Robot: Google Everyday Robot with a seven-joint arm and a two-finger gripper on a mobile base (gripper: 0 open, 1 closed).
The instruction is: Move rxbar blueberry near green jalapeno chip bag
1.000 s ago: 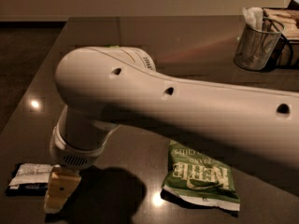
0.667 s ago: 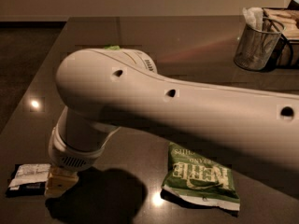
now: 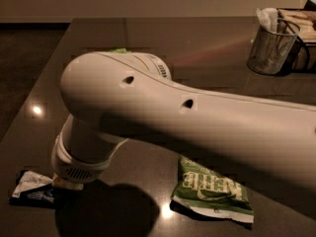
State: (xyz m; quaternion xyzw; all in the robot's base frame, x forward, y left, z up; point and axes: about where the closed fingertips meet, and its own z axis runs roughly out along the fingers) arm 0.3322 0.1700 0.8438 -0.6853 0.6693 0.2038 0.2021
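arm: white, smooth shell | wrist: vented collar | hand: tan, lower left

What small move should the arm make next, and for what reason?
Probably lift the rxbar blueberry and carry it toward the green jalapeno chip bag. The gripper is low at the table's front left, at the bar's right end, and the bar lies flat on the table, well apart from the green jalapeno chip bag.
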